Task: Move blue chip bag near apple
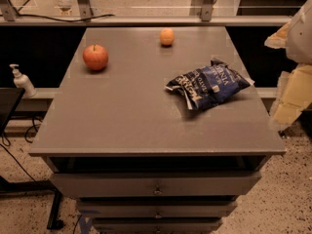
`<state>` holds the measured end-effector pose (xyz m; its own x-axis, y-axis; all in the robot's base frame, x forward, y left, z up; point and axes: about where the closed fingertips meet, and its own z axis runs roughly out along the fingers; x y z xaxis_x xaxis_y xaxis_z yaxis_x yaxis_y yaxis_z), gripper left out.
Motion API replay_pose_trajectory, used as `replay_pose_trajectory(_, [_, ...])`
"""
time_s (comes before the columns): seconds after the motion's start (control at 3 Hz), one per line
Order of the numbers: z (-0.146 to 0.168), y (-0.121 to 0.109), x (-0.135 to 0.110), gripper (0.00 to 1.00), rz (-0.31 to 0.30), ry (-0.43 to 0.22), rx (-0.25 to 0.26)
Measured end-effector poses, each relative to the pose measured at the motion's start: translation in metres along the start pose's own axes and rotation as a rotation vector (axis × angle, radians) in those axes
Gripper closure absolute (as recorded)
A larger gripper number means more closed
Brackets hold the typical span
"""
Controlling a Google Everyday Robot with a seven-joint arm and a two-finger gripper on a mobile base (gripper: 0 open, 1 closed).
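Off the table's left edge, on a lower ledge, stands a white pump bottle (19, 80), which has no part in the job. On the table (122, 126) itself, the apple (95, 57) sits near the rear-left corner, upright with its stem up, close to the left edge. Further right, by the middle of the rear edge, lies a smaller orange fruit (166, 36), well apart from the apple. The blue chip bag (209, 86) lies flat and crumpled toward the right edge, about halfway between front and rear, far from the apple and untouched. Beyond the right edge, the pale gripper (292, 89) hangs off the table, near the bag but clear of it; it is wide open.

The move looks not yet begun. The slack foil may slip out of a shallow pinch, or buckle and drop midway across the top. A low carry could sweep the bag into the apple, which sits so near the left edge that a nudge could roll it off. Setting the bag down by the orange fruit instead would be the other likely mistake.
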<state>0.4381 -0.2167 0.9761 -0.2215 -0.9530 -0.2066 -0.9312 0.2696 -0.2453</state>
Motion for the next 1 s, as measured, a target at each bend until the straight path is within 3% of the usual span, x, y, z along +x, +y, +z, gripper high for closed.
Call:
replay_pose_trajectory(0.33, [0.003,-0.004,-0.002,0.00,-0.009,-0.016,0.014])
replay_pose_trajectory(1.0, [0.048,-0.032,-0.026,0.00,-0.096,-0.145,0.034])
